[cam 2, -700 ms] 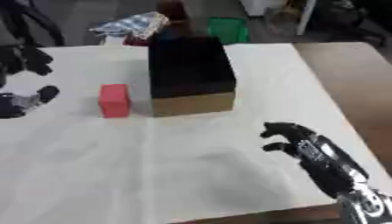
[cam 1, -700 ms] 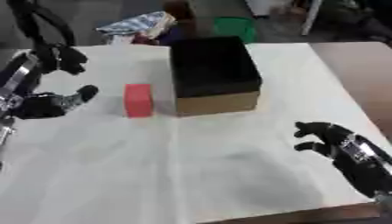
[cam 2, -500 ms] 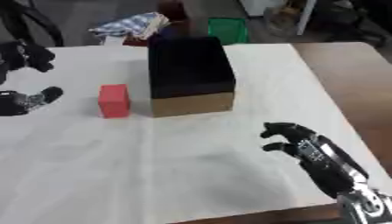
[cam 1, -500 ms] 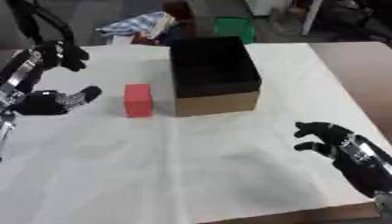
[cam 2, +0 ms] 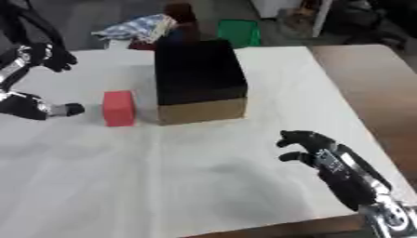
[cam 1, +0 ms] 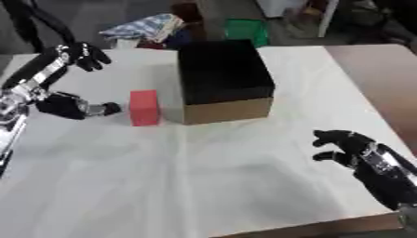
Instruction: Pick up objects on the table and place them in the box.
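1. The table (cam 1: 204,186) is covered with white cloth or paper, matt, with faint creases; at the right edge bare brown wood shows, smooth.
2. The box (cam 1: 224,83) looks like cardboard: plain brown on its near wall, matt black on top and inside.
3. The red block (cam 1: 144,107) is matt and smooth, with flat faces.
4. The left hand (cam 1: 69,106) and right hand (cam 2: 322,153) are black, with silver metal parts that glint.
5. Beyond the far edge lies crumpled patterned cloth (cam 1: 143,29), beside a green plastic-looking bin (cam 1: 247,30).

Both the left hand (cam 1: 71,106) and right hand (cam 1: 352,146) are black, on black forearms with silver joints.
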Robot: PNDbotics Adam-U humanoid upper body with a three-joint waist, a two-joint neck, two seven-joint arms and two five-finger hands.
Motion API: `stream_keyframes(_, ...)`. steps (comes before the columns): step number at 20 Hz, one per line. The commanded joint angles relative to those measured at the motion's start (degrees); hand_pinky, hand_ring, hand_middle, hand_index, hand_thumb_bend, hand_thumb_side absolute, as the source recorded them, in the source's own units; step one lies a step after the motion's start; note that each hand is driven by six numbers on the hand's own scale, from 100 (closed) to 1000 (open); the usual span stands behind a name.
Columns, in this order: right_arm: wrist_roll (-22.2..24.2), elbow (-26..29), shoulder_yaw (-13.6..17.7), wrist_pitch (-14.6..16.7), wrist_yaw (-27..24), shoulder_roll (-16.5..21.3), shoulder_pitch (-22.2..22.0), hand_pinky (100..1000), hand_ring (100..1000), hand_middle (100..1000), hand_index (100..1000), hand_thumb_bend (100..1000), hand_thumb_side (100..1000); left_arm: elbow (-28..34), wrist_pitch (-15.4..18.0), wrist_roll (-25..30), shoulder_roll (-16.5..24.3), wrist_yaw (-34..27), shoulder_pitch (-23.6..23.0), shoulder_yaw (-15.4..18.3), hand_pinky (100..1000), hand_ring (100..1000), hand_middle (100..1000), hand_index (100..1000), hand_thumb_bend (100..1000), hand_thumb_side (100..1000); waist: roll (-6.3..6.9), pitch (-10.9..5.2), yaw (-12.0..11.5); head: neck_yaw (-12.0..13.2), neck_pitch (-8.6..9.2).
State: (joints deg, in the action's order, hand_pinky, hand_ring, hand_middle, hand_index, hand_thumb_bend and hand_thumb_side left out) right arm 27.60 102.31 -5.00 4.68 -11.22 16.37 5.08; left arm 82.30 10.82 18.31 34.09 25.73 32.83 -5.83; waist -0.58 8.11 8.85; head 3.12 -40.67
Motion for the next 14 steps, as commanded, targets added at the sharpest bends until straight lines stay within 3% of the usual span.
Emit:
stream_keyframes(1,0.32,0.41,0.02,0.06,-0.17,0.51,0.55,757,1000,710,819,100,810,-4.64,0.7,-0.25,0.76,4.62,3.34,-1.44,741,744,757,789,736,301,0.1,-0.88,0.24,0.29,0.74)
stream_keyframes(14,0.74,0.31,-0.37,-0.05,-0.41,0.59,0.7,757,1000,710,819,100,809,-19.49,3.67,-1.48,-4.77,13.67,12.0,-3.6,759,764,781,804,765,307,0.24,-1.18,1.2,0.79,1.01)
